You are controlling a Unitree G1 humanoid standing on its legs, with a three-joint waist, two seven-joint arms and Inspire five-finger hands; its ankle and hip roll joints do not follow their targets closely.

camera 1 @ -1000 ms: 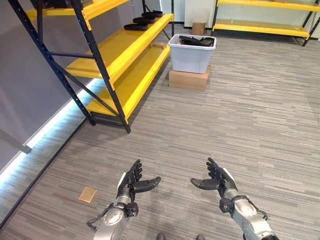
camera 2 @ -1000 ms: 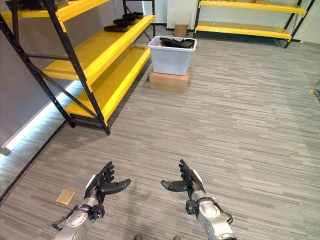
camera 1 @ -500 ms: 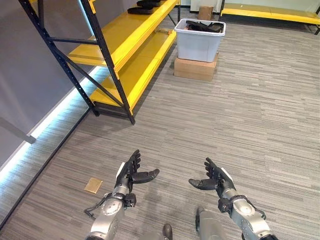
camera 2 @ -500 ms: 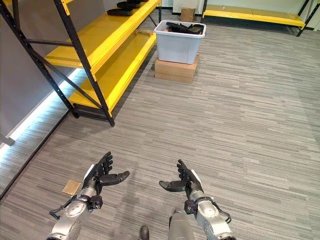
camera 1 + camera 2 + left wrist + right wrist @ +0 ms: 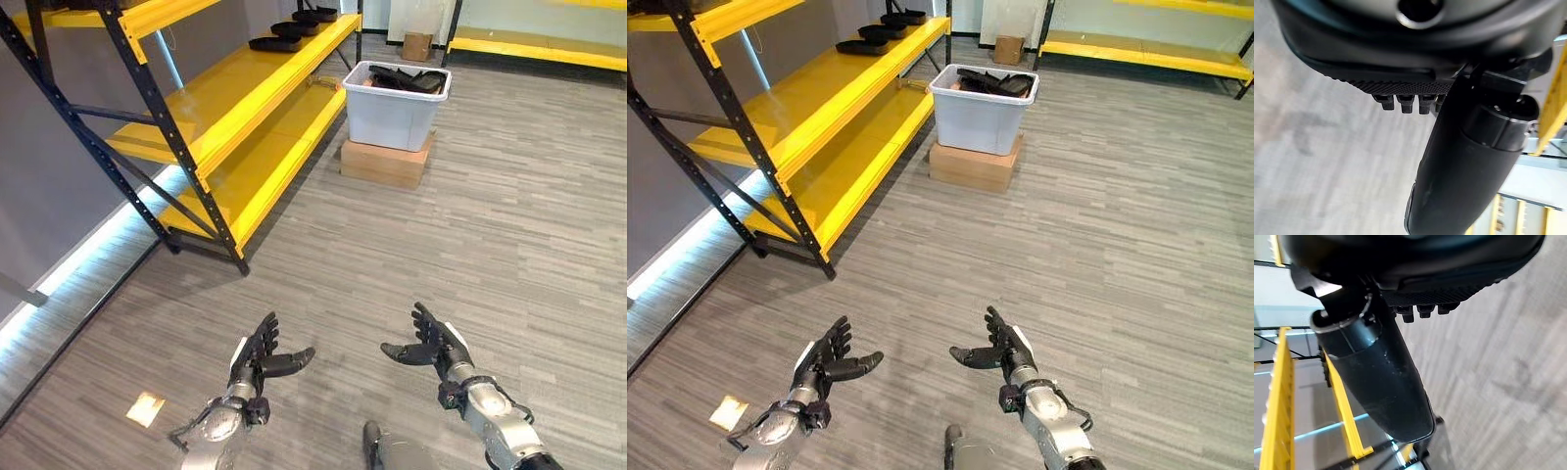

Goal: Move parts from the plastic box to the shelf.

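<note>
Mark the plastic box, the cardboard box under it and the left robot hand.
plastic box point(image 5: 390, 116), left eye view, front wall.
cardboard box point(image 5: 383, 163), left eye view, front face.
left robot hand point(image 5: 257, 357), left eye view, palm.

Both arms are reaching forward low in the head views, their silver-grey forearms coming in from the lower edge. The left hand is holding its fingers straight and spread, thumb pointing inward toward the right hand, which is mirroring it with relaxed open fingers and thumb pointing left. Neither is holding anything.
</note>
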